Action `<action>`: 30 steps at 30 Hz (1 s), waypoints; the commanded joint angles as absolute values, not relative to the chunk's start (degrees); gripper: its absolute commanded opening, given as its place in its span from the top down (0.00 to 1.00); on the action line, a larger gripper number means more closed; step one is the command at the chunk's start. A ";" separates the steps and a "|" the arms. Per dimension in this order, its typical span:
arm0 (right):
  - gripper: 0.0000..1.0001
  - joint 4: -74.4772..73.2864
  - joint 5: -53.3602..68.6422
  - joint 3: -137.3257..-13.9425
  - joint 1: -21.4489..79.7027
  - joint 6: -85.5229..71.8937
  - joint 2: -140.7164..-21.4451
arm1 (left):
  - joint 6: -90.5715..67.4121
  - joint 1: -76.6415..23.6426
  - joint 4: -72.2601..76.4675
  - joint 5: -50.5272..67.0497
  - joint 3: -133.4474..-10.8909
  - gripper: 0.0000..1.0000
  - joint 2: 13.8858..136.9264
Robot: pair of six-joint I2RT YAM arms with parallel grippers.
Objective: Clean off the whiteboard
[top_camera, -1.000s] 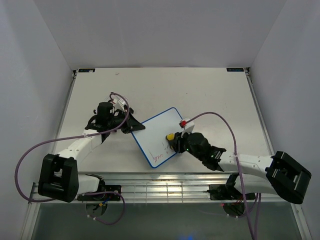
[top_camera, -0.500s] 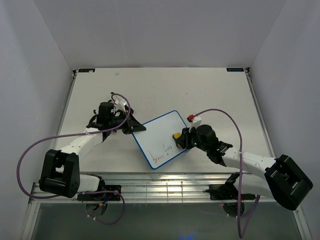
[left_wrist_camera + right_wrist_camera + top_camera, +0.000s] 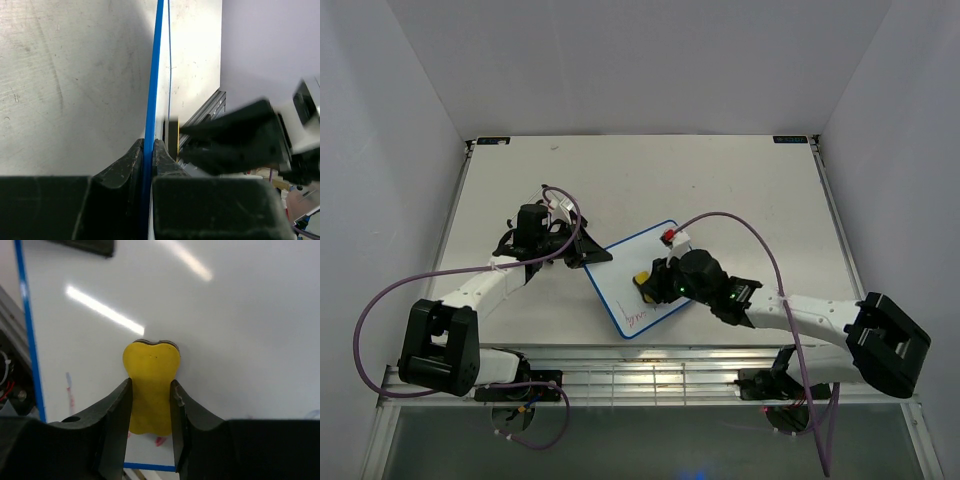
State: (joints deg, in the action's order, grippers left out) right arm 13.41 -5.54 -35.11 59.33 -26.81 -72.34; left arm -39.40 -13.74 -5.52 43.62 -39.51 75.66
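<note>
The whiteboard, white with a thin blue frame, is held tilted above the table between the two arms. Red scribbles remain near its front corner. My left gripper is shut on the board's left edge; in the left wrist view the blue frame runs straight between the left gripper's jaws. My right gripper is shut on a yellow eraser that is pressed flat on the board. In the right wrist view the eraser sits between the right gripper's fingers, with a red mark just behind it.
The grey table is walled in by white panels on three sides. A metal rail runs along the near edge, close to the board's front corner. Purple cables loop over both arms.
My right gripper slid the eraser a little right, then back left across the board toward its middle-left. Marks near the board's middle are gone. The left gripper has held still.
</note>
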 commanded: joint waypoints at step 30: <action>0.72 16.09 -12.91 -35.77 71.01 -34.37 -74.79 | -37.71 -13.97 -7.65 36.21 -37.97 1.00 76.03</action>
State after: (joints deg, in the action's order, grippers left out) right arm 18.06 -8.16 -33.61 69.28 -32.03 -72.34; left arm -39.38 -13.41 -4.71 44.01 -39.03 75.29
